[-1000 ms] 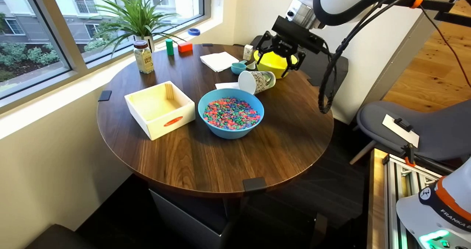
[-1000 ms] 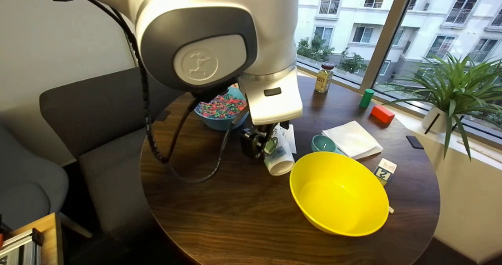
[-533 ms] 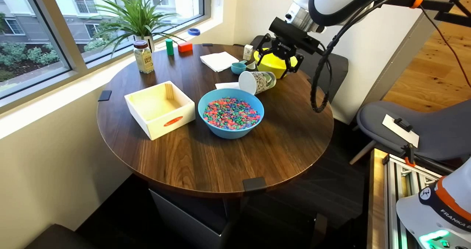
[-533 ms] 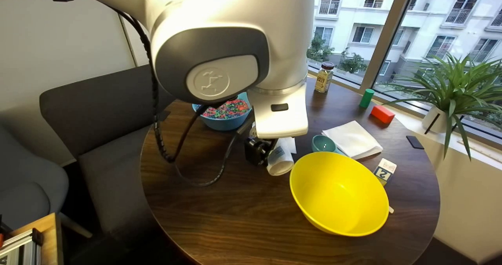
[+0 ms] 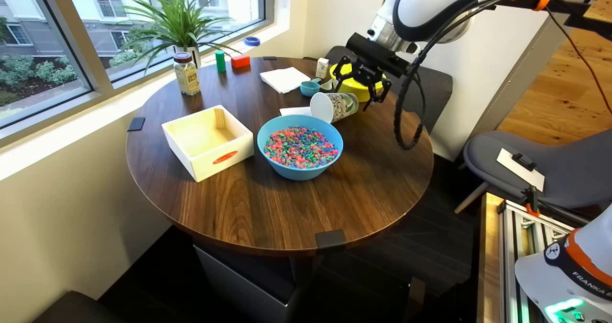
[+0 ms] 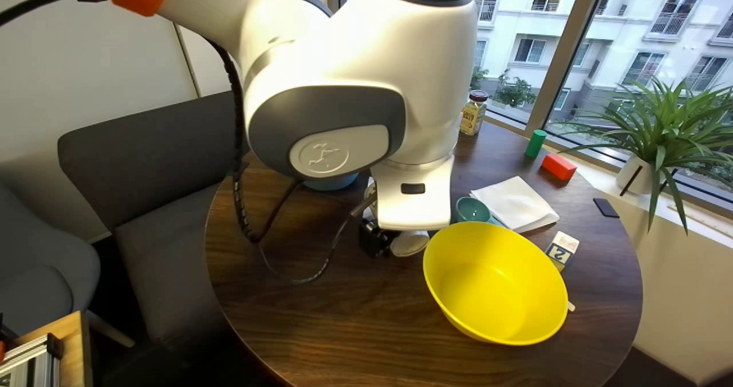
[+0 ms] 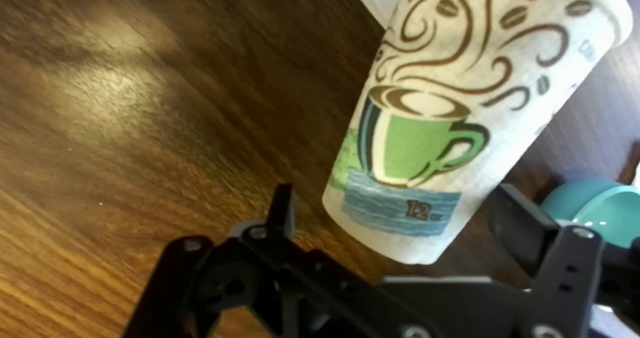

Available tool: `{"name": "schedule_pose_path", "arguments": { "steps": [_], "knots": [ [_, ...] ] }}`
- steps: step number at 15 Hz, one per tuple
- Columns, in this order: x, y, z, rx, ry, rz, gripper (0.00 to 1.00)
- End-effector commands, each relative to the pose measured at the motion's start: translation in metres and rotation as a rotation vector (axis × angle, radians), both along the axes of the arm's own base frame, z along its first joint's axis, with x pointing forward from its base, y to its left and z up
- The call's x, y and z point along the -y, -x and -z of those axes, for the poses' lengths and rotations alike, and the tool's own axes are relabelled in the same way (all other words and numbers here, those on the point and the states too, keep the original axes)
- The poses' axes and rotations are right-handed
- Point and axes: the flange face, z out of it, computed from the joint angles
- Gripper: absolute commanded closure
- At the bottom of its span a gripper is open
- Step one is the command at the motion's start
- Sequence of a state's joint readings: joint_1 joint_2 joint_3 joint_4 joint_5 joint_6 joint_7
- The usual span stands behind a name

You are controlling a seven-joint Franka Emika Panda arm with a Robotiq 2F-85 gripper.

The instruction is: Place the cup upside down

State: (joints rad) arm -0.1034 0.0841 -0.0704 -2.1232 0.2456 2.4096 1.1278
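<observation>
Pincer (image 7: 392, 205) wide, fingers (image 7: 281, 208) well apart at the base end of the cup (image 7: 450, 123); in the wrist view, wood shows between one finger and cup, contact at the other cannot be told; cup lies on its side on the table (image 5: 267, 208), green mug print showing; yellow bowl (image 6: 498, 287) near the base end; blue bowl (image 5: 300, 174) near the mouth; pale box (image 5: 203, 166) farther off, just beside blue bowl

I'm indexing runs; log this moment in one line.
cup: on its side | hand: open, near cup's base | upside-down placement: not done
</observation>
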Motion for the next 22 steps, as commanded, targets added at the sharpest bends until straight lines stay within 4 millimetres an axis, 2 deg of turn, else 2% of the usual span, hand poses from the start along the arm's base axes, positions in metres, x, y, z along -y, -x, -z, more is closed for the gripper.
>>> {"name": "schedule_pose_path", "arguments": {
  "steps": [1,11,13,17,18,22],
  "knots": [
    [0.003,-0.006,0.009,0.0,-0.043,0.045,0.0],
    [0.013,-0.009,0.022,0.002,-0.103,0.117,0.01],
    [0.014,-0.011,0.021,0.004,-0.098,0.117,0.26],
    [0.014,-0.012,0.017,0.013,-0.085,0.112,0.56],
    [0.014,-0.012,0.015,0.017,-0.079,0.111,0.59],
    [0.012,-0.012,0.004,0.04,-0.051,0.098,0.59]
  ]
}}
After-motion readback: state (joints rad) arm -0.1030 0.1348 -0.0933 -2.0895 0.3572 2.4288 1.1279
